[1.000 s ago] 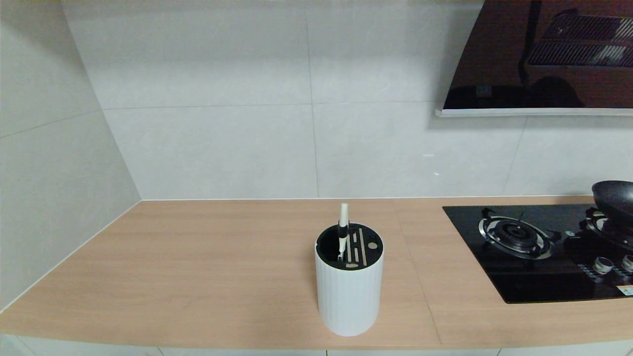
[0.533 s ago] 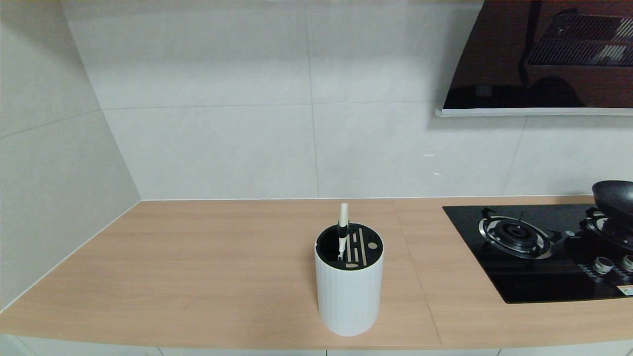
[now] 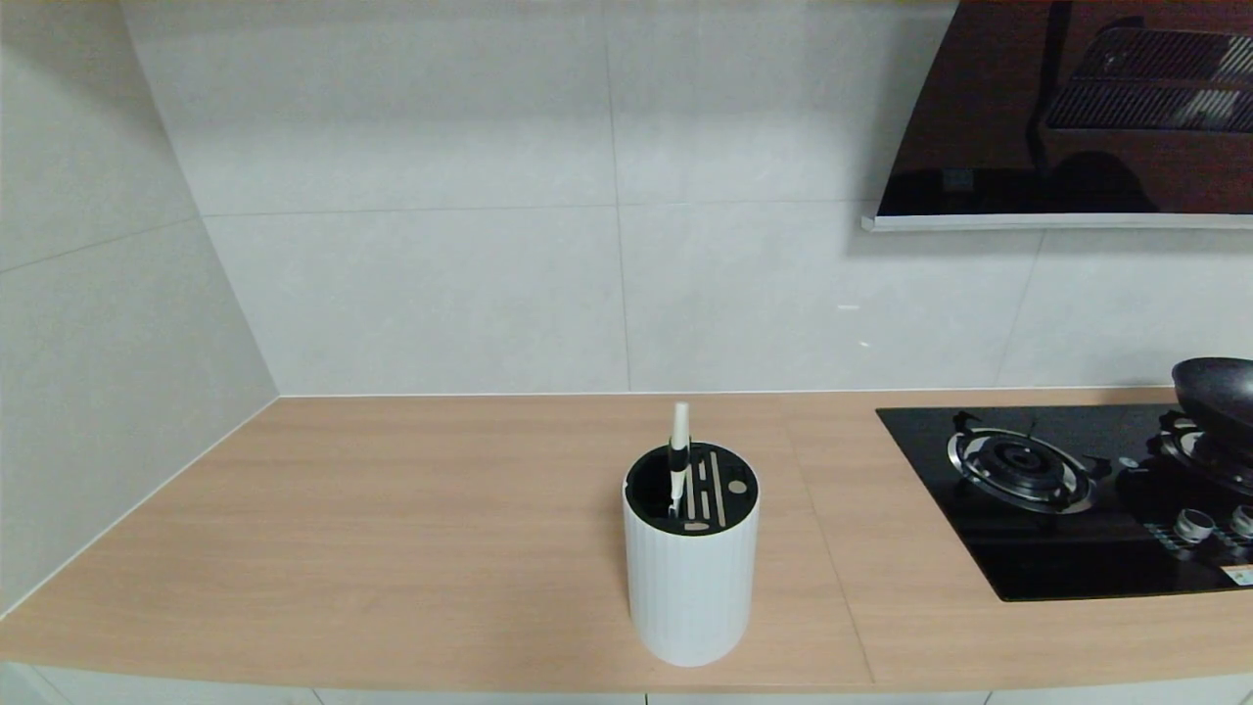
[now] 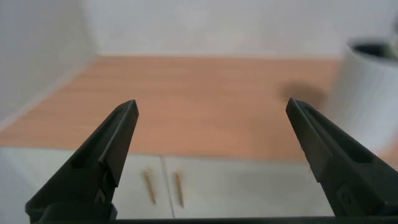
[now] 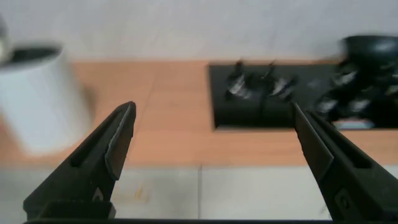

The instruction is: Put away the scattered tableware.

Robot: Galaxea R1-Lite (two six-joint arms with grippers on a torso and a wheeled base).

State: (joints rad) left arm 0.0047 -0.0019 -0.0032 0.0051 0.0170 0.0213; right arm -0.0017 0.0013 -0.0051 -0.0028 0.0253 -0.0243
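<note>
A white ribbed cylindrical holder (image 3: pixel 691 578) with a black slotted top stands near the front edge of the wooden counter (image 3: pixel 411 529). One utensil with a white and black handle (image 3: pixel 678 446) sticks upright out of it. In the left wrist view my left gripper (image 4: pixel 211 115) is open with nothing between its fingers, held in front of the counter edge with the holder (image 4: pixel 367 93) off to one side. My right gripper (image 5: pixel 214 118) is also open and empty in the right wrist view, facing the counter front between the holder (image 5: pixel 40 99) and the stove (image 5: pixel 292 96).
A black gas stove (image 3: pixel 1087 490) is set into the counter at the right, with a dark pan (image 3: pixel 1214 387) on its far burner. A dark range hood (image 3: pixel 1067 117) hangs above it. Tiled walls close the back and left. White cabinet doors (image 4: pixel 186 186) lie below the counter.
</note>
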